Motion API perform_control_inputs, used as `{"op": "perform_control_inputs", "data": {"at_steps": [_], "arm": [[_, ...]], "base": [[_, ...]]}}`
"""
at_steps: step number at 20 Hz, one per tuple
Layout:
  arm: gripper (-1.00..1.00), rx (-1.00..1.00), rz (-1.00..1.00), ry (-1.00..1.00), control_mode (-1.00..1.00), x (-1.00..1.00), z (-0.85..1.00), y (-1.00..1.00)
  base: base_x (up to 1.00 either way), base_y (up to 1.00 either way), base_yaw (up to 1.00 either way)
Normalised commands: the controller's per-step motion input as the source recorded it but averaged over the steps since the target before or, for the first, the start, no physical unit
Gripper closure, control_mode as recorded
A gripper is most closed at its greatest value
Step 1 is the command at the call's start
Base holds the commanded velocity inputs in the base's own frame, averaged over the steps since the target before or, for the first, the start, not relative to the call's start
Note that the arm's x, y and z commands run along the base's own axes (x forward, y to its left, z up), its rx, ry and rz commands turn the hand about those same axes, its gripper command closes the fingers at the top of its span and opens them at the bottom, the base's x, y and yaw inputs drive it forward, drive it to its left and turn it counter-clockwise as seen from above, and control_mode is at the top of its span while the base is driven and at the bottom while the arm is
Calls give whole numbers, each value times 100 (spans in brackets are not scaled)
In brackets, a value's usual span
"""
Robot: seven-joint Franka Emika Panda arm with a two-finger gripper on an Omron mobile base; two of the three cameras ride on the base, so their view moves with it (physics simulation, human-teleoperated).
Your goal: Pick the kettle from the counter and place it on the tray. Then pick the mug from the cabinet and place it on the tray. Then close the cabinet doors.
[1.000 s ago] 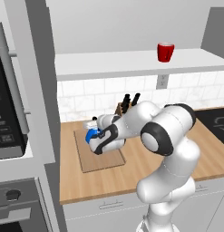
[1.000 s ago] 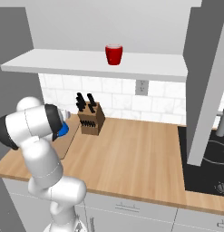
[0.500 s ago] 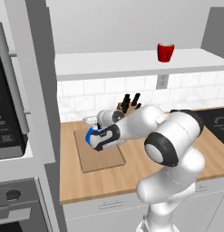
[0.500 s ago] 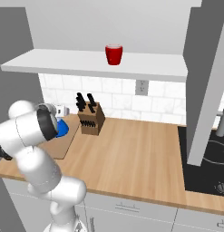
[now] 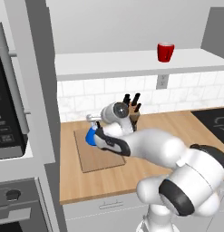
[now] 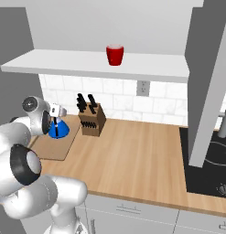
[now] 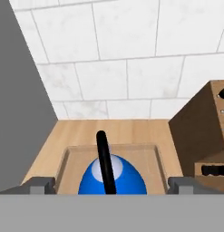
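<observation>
Setting: white-tiled kitchen wall behind a wood-grain countertop [image 6: 132, 151]; landmark is the knife block [image 6: 91, 121].
Kettle [image 6: 58, 129]: glossy blue cone standing upright on the tray [image 5: 102, 158], just beside the knife block on its side away from the hob.
Claw [image 7: 106, 183]: jaws spread wide, one fingertip either side of the kettle, gripping nothing.
Handling, kettle: judged rigid, light, smooth-sided and likely slippery; the thin black arched handle [image 7: 104, 165] is the better hold.
Mug [image 6: 115, 55]: red, on the cabinet shelf [image 6: 87, 64] above the knife block.
Handling, mug: judged stiff, light, breakable; best pinched across the rim or wall, clear of its side handle.
</observation>
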Motion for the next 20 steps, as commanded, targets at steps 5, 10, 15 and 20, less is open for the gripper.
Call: {"op": "perform_control_inputs", "data": {"at_steps": [5,10,15,20], "arm": [[-100,0,0,-4,-100,-73,48,-23],[-100,0,0,0,-100,-67,55,-30],[-100,0,0,0,-100,-63,59,-36],[-100,-4,0,-2,-100,-53,60,-38]], "base": [[0,0,0],[0,0,0],[0,0,0],[0,0,0]]}}
